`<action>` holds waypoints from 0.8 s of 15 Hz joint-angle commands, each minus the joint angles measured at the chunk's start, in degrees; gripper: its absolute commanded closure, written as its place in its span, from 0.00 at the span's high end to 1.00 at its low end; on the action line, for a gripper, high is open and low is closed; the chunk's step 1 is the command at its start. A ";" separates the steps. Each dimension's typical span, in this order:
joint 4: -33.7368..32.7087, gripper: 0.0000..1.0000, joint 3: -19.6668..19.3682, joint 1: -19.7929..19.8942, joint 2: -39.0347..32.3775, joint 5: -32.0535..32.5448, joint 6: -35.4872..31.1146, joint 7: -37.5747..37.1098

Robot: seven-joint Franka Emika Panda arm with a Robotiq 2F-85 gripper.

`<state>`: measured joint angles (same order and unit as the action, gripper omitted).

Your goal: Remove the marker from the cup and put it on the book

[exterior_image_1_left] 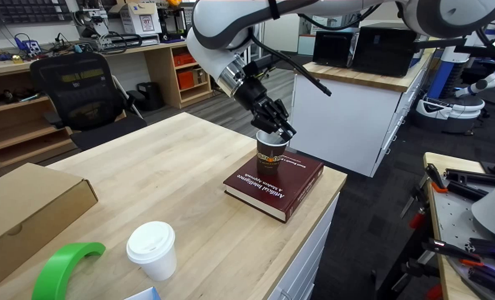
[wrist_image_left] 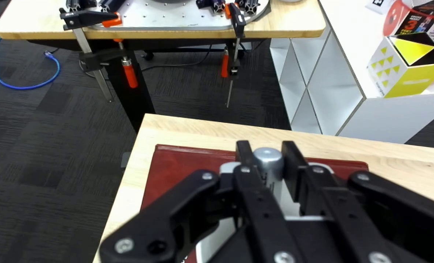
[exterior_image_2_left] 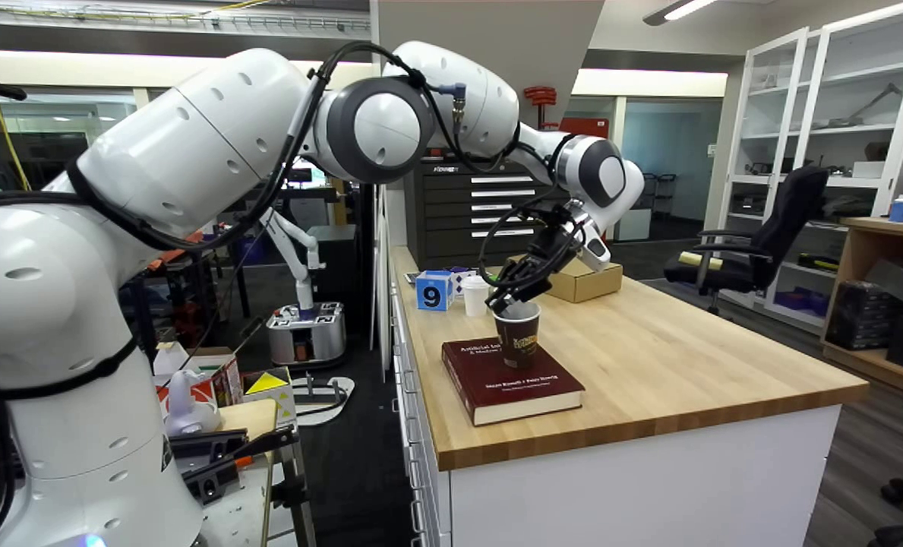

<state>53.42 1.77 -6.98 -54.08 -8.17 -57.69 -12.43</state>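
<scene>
The brown cup [exterior_image_1_left: 269,156] with a pale rim stands upright on the dark red book [exterior_image_1_left: 245,181], near the table corner; both also show in an exterior view, the cup [exterior_image_2_left: 517,338] on the book [exterior_image_2_left: 535,384]. My gripper [exterior_image_1_left: 281,131] reaches down at a slant over the cup's mouth. In the wrist view, my gripper [wrist_image_left: 265,145] has its fingers on both sides of the marker [wrist_image_left: 268,156], whose silvery round end and grey body show between the fingertips. The fingers look closed on it. The marker's lower part is hidden in the cup [wrist_image_left: 293,206].
A white cup with a white lid [exterior_image_1_left: 152,250], a green arch [exterior_image_1_left: 62,268] and a cardboard box [exterior_image_1_left: 31,208] stand on the same table. A blue number box [exterior_image_2_left: 434,291] stands beside the white cup. The table edge [exterior_image_2_left: 648,437] is close to the book.
</scene>
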 commanded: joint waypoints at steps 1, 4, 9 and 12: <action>1.87 0.06 -0.14 0.83 2.43 -1.62 -1.03 -1.65; 3.11 0.06 0.17 0.62 4.61 -0.92 -0.16 -0.28; 3.28 0.06 0.88 -0.37 8.08 0.28 2.34 1.60; 3.32 0.06 0.92 -0.99 9.94 0.68 4.07 1.70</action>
<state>53.74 2.55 -7.65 -48.04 -8.18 -55.41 -11.46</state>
